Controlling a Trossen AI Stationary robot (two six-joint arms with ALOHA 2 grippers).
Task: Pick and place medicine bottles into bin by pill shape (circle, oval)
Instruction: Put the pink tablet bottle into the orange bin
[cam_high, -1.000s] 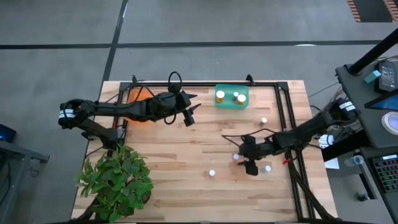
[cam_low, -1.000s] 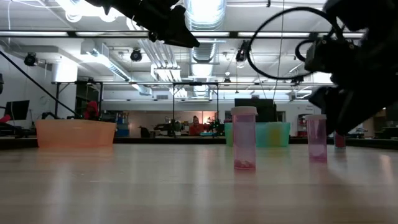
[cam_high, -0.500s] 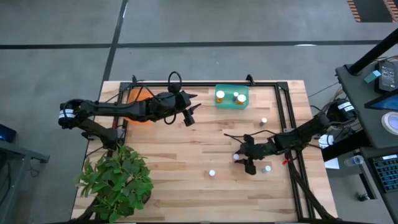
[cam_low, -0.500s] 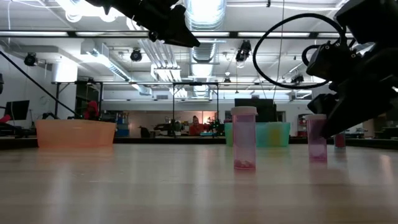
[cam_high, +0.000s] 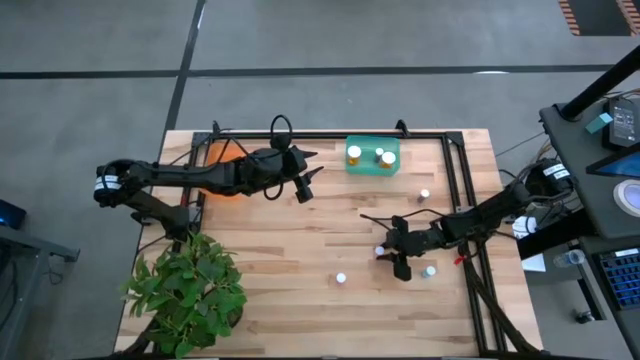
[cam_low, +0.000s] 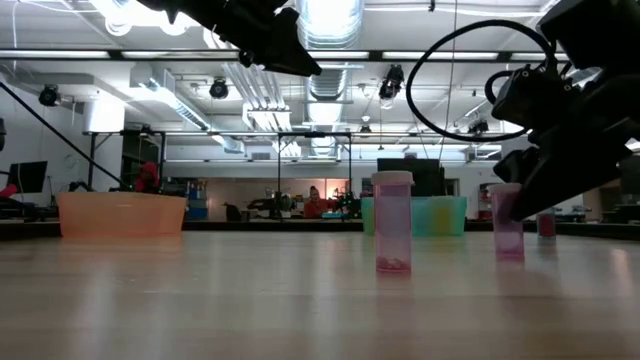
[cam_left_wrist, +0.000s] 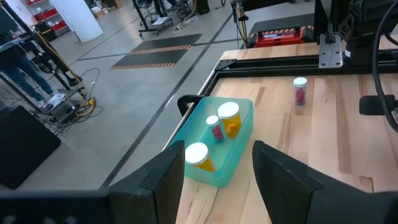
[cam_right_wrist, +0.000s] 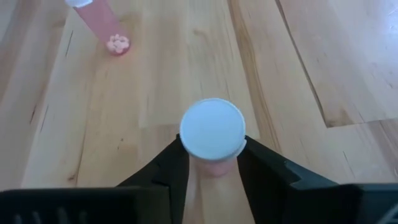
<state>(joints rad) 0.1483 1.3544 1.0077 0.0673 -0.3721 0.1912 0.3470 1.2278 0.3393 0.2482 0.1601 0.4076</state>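
high: right gripper (cam_high: 391, 257) low over a bottle (cam_high: 380, 252) on the table (cam_high: 300, 250), left gripper (cam_high: 306, 184) raised | low: bottle (cam_low: 507, 221) upright | right wrist: fingers (cam_right_wrist: 171, 168) clamp its white cap, left fingers (cam_left_wrist: 273, 177) parted, empty

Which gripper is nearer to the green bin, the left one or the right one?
The left. The left gripper hangs in the air just beside the green bin, with nothing in it. The right gripper is farther off, down around a small bottle on the table.

Three medicine bottles (cam_left_wrist: 214, 134) in green bin, four (cam_high: 341, 278) upright on table
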